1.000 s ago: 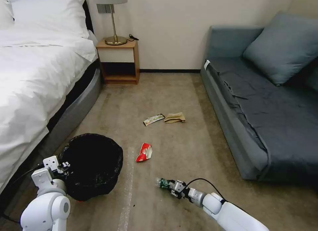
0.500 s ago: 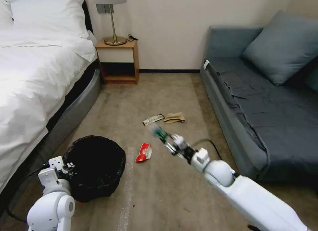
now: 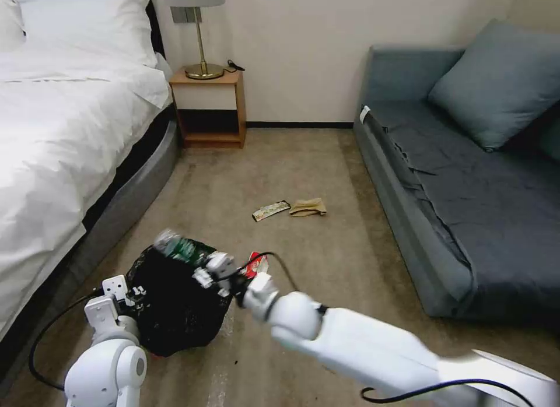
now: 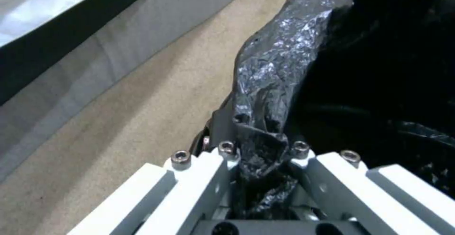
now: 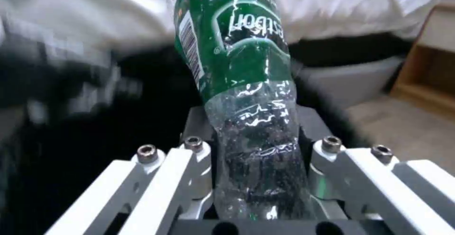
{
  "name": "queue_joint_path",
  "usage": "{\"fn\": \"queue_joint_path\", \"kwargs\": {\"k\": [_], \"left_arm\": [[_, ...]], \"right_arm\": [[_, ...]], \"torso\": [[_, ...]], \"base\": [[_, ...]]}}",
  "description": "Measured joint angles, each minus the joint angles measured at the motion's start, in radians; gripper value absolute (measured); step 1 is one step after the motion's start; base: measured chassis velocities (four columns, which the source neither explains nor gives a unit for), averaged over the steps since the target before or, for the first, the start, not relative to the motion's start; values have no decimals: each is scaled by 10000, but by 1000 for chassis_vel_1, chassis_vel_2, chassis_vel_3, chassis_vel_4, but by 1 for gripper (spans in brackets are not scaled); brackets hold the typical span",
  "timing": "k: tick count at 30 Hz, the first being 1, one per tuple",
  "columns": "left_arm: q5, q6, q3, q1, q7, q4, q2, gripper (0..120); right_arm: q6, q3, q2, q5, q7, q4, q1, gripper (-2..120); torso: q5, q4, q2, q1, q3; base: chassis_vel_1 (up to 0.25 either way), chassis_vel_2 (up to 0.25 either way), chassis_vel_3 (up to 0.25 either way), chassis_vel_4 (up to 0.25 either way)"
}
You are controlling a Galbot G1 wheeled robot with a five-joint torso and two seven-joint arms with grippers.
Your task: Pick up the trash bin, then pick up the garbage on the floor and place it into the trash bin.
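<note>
Your left gripper (image 4: 258, 156) is clamped on the rim of the trash bin (image 3: 175, 302), pinching a fold of its crinkly black liner between the fingers, which keeps the mouth of the bin open and turned toward the middle of the floor (image 3: 326, 279). Your right gripper (image 5: 258, 149) is closed around the neck end of the clear bottle (image 5: 237, 68), with the green label and base sticking out ahead of the fingers; in the head view the bottle (image 3: 178, 248) hangs over the far edge of the bin's black opening, so a release from here would, I judge, drop it inside. 3 items lie on the floor: the red-white snack wrapper (image 3: 256, 264) just beside the bin and partly hidden behind your right wrist, and the long printed wrapper (image 3: 270, 210) and the crumpled tan paper bag (image 3: 308, 207) side by side, well apart from the bin toward the sofa (image 3: 466, 179).
</note>
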Motion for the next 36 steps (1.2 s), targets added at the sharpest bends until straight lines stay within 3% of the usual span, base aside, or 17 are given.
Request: {"fn": "queue_joint_path", "kwargs": {"k": [4,22,24,28,32,33,36], "left_arm": [[0,-4,-15,5,6,-29,-9,4],[15,-22,14,43,27,-107,-33,4],[12,-23,13,41,29,-104,-23,4],[-25,-31,-20,-1,40,-13,28,4],[-88,-39,-91,-76,42,48,127,4],[-88,-39,-91,-76,42,48,127,4],[-137,-45,-135,-131,88,105,181,4]], "right_arm": [[-65,-215,-145,-6,24,-26,12,26],[-176,7,-93,92,272,361,-64,96],[-179,79,-92,100,303,420,-63,98],[-255,1125,-223,134,456,908,-68,100],[-635,3695,-1817,138,643,2314,-543,100],[-635,3695,-1817,138,643,2314,-543,100],[-811,6062,-2989,9,738,3695,-1963,100]], "torso": [[0,-3,0,0,0],[2,-2,0,0,0],[2,-2,0,0,0],[5,2,0,0,0],[3,-1,0,1,0],[3,-1,0,1,0],[7,-10,0,1,1]], "base": [[0,0,0,0],[0,0,0,0],[0,0,0,0],[0,0,0,0],[0,0,0,0],[0,0,0,0],[0,0,0,0]]}}
